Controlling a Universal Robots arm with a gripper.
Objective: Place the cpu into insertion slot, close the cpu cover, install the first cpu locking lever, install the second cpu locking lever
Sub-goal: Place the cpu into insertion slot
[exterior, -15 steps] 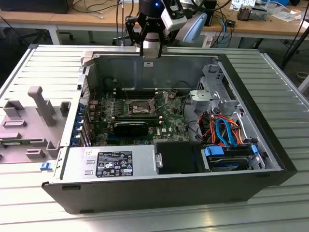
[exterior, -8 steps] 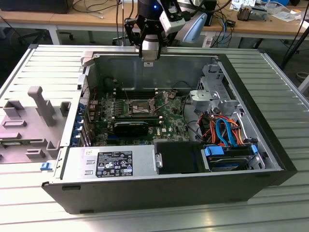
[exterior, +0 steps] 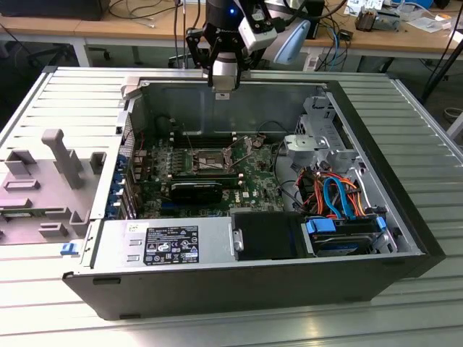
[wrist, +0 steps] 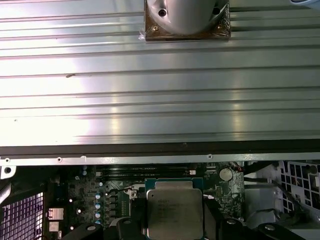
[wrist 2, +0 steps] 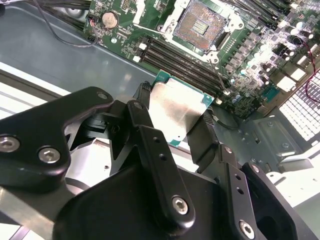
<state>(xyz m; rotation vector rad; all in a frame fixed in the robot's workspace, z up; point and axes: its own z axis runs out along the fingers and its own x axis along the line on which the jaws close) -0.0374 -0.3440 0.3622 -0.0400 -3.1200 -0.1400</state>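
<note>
The socket (exterior: 210, 160) lies near the middle of the green board (exterior: 255, 181), and the second wrist view shows its contacts bare. Slightly to its right in the exterior view, high over the far wall of the case (exterior: 173, 101), the jaws are clamped on two opposite edges of the chip (wrist 2: 176, 107), whose metal top faces the camera. The placing likely goes best with the chip kept level, its corners squared to the socket, and a straight descent with no sliding across the contacts.

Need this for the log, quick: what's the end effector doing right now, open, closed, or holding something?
The end effector is closed, holding the cpu between its fingers.
</note>
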